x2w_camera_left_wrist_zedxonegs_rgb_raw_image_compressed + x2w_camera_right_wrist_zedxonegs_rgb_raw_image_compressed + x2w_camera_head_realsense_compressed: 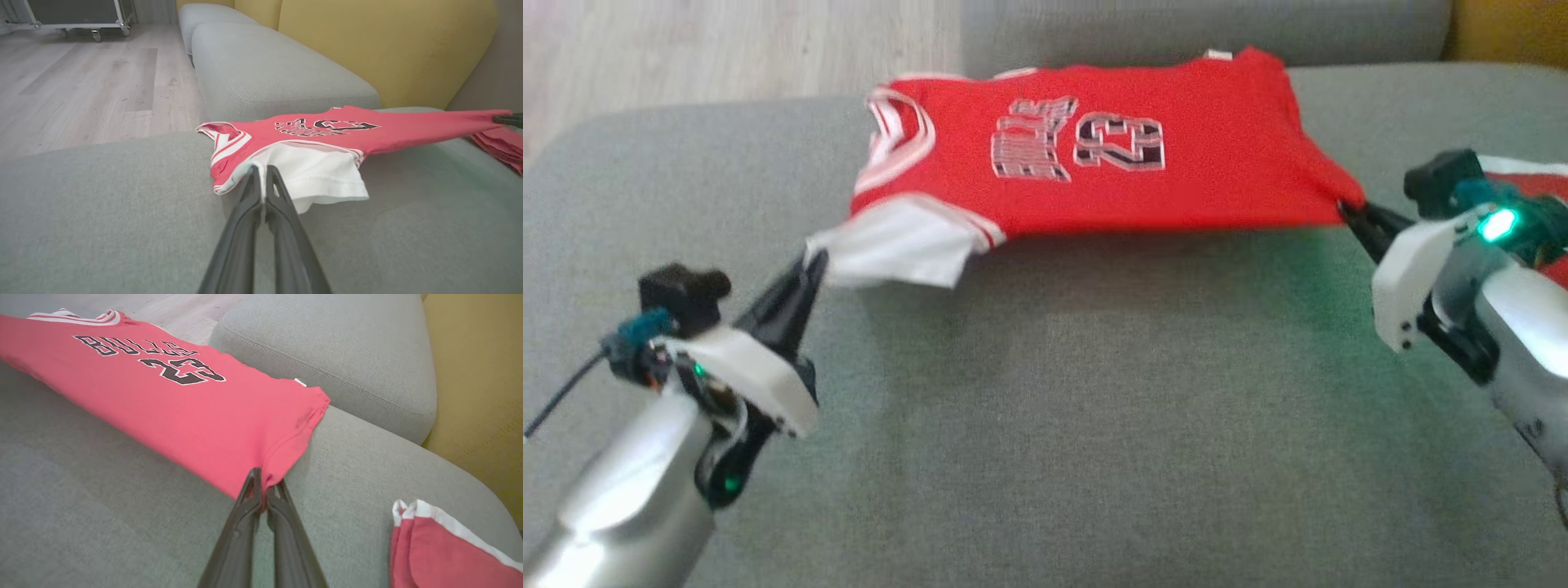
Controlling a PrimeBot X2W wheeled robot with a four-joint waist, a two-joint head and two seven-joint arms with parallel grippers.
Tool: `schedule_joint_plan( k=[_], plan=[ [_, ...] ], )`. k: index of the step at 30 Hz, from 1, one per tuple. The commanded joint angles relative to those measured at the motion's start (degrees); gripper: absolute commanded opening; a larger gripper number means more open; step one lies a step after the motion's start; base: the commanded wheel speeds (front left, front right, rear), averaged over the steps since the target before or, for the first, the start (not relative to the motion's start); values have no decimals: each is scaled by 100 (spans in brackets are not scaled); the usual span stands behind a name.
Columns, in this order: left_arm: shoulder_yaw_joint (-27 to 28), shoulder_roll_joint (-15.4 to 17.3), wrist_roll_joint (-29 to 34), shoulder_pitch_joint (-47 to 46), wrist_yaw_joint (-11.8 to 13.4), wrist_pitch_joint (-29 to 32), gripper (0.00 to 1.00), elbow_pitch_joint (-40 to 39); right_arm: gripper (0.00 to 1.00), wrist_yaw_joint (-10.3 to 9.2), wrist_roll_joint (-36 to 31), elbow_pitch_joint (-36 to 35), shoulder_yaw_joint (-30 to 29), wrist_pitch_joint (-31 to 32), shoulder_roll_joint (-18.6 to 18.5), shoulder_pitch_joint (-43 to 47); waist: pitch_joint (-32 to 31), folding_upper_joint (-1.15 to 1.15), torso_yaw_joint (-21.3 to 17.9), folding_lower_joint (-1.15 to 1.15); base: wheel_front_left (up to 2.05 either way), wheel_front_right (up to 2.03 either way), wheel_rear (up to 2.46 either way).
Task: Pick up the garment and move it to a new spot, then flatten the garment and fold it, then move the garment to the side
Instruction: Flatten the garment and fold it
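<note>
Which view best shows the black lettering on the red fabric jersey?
Right wrist view: the black lettering on the red fabric jersey reads BULLS 23. Head view blurs it; left wrist view sees it nearly edge-on.
</note>
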Motion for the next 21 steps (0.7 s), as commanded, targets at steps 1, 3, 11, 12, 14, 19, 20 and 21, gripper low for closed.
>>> schedule_joint_plan(
  k=[1, 3, 11, 12, 14, 19, 20, 21],
  plan=[
    [213, 323, -63, -102, 11, 46, 0, -244, 0, 19, 156, -193, 111, 55, -234, 97, -205, 0, 3, 2, 0, 0, 0],
    [160, 401, -122, 100, 44, 197, 0, -511, 0, 19, 404, -397, 345, 155, -472, 230, -347, 0, 39, 2, 0, 0, 0],
    [25, 840, -407, 976, 286, 750, 0, -1470, 0, 19, 1024, -955, 1128, 373, -1049, 672, -906, 0, 28, 2, 0, 0, 0],
    [25, 904, -470, 1091, 317, 817, 0, -1604, 0, 19, 1120, -996, 1170, 403, -1091, 712, -952, 0, 28, 2, 0, 0, 0],
    [24, 1038, -619, 1323, 365, 968, 0, -1881, 0, 19, 1262, -1078, 1265, 492, -1172, 785, -1035, 0, 31, 2, 0, 0, 0],
    [-32, 1410, -937, 1825, 481, 1405, 0, -2616, 0, 19, 1685, -1455, 1503, 846, -1423, 1009, -1199, 0, 64, 2, 0, 0, 0],
    [-40, 1477, -1009, 1911, 505, 1491, 0, -2758, 0, 19, 1775, -1557, 1549, 944, -1488, 1061, -1227, 0, 74, 2, 0, 0, 0],
    [-56, 1618, -1142, 2061, 545, 1663, 0, -3044, 0, 19, 1978, -1766, 1621, 1170, -1625, 1169, -1267, 0, 87, 2, 0, 0, 0]
  ],
)
